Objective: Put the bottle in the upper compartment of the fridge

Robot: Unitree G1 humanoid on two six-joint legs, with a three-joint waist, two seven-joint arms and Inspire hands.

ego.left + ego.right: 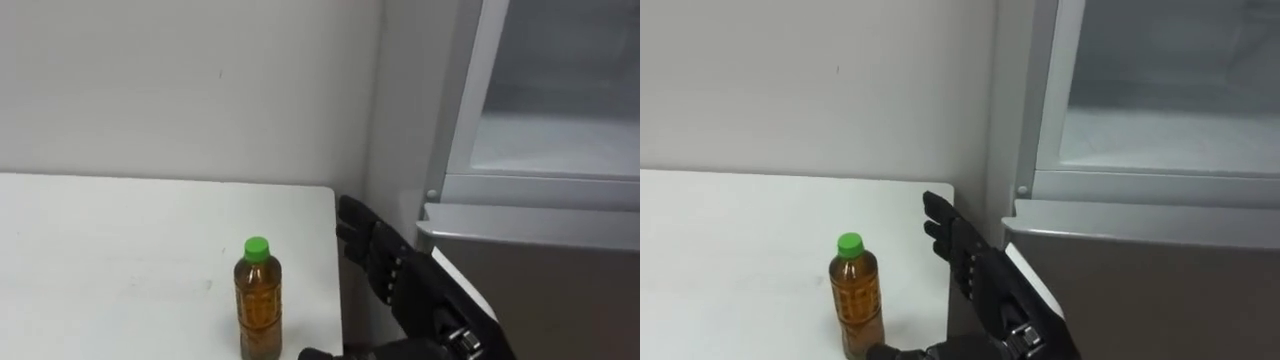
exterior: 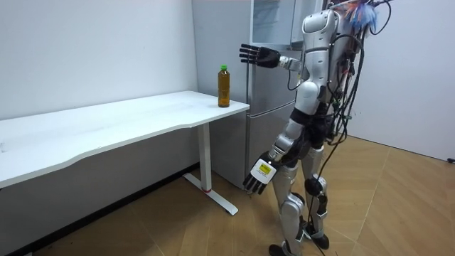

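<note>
A clear bottle (image 1: 259, 300) of amber drink with a green cap stands upright near the right end of the white table (image 1: 120, 250). My right hand (image 1: 385, 265) is raised just right of the bottle, past the table's right edge. It is open, with straight fingers pointing at the wall, and is not touching the bottle. In the room view the bottle (image 2: 224, 86) sits at the table corner beside the fridge, and the right hand (image 2: 257, 55) is held above it and closer to the fridge. My left hand (image 2: 259, 174) hangs relaxed by my thigh, holding nothing.
The grey fridge (image 1: 540, 240) stands right of the table, against the wall. Its upper door (image 1: 545, 90) is open, showing the inside in a pale frame. I stand on a wooden floor (image 2: 398, 206) in front of the fridge. The long table top stretches away to my left.
</note>
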